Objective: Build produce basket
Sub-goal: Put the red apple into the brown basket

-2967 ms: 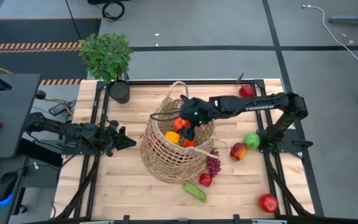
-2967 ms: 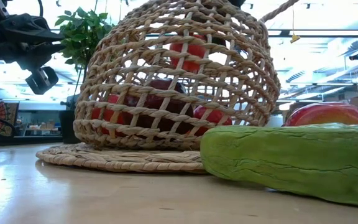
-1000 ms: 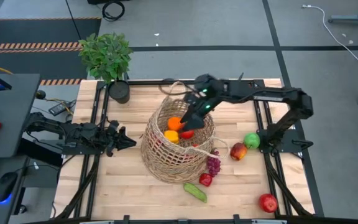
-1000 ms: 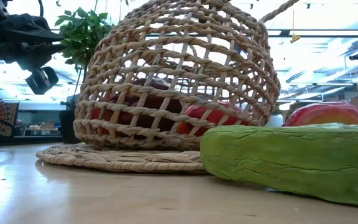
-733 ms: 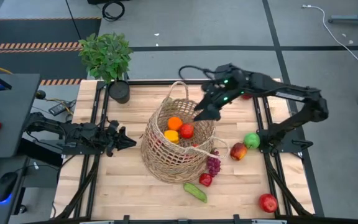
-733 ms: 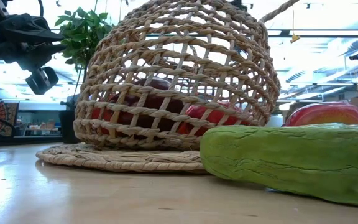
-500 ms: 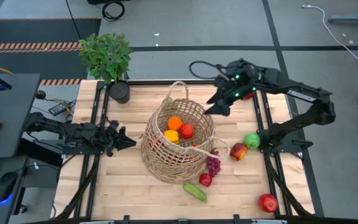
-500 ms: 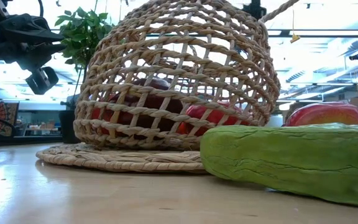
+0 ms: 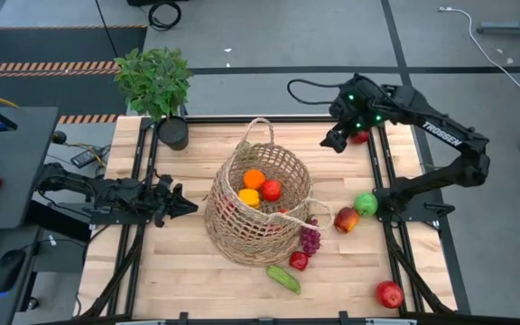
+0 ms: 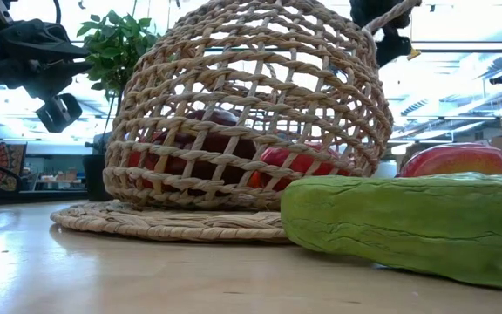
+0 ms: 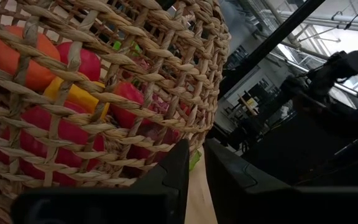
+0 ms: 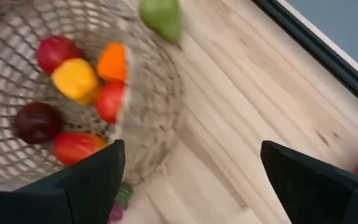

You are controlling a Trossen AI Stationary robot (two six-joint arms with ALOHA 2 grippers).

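The wicker basket point(image 9: 258, 206) stands mid-table on its round base and holds an orange point(image 9: 254, 179), a yellow pepper point(image 9: 249, 197) and red pieces point(image 9: 271, 190). My right gripper point(image 9: 332, 141) hangs open and empty above the table's far right part, beside a red apple point(image 9: 359, 135); its wrist view looks back at the basket point(image 12: 73, 99). My left gripper point(image 9: 186, 203) waits level at the basket's left side, shut point(image 11: 194, 168). On the table lie a green apple point(image 9: 366, 204), a red-yellow apple point(image 9: 346, 219), grapes point(image 9: 310, 239), a red pepper point(image 9: 299, 260), a cucumber point(image 9: 283, 278) and a red apple point(image 9: 388, 293).
A potted plant point(image 9: 154, 79) in a black pot point(image 9: 174, 134) stands at the far left corner. Black frame rails point(image 9: 379, 181) run along the table's left and right sides. In the low view the cucumber point(image 10: 408, 231) lies close in front of the basket point(image 10: 247, 113).
My right gripper has gone from above the basket's opening toward the table's far right corner, rising a little and turning as it went, after letting go of a red piece in the basket. The fruit in the basket has shifted.
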